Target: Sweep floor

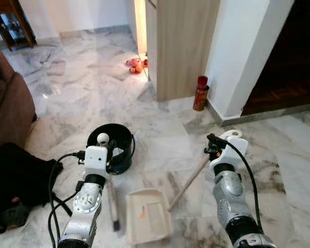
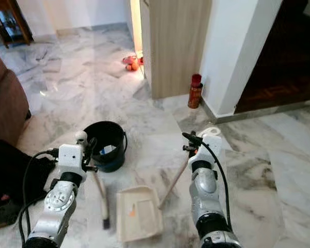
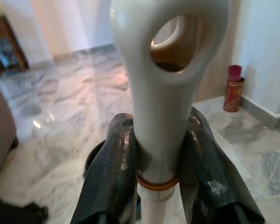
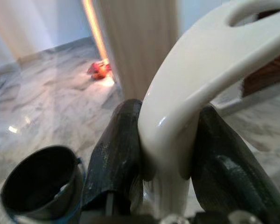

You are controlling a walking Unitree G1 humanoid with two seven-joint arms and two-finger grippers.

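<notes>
My left gripper [image 1: 104,151] is shut on the white top of a broom handle [image 3: 170,93], with a black finger [image 3: 109,177] on each side. The broom's stick [image 1: 112,199] runs down to a dark brush end [image 1: 115,225] on the marble floor. My right gripper [image 1: 216,148] is shut on the white looped handle [image 4: 186,102] of a long dustpan. Its wooden stick [image 1: 188,181] slants down to the cream pan [image 1: 149,216], which lies flat between my arms with a small orange speck in it.
A black bucket [image 1: 119,144] stands just beyond my left gripper. A brown sofa [image 1: 5,103] and a black bag [image 1: 15,175] are on the left. A red can [image 1: 200,93] stands by the white pillar [image 1: 243,51], and orange-red bits [image 1: 136,65] lie by the wooden panel [image 1: 181,46].
</notes>
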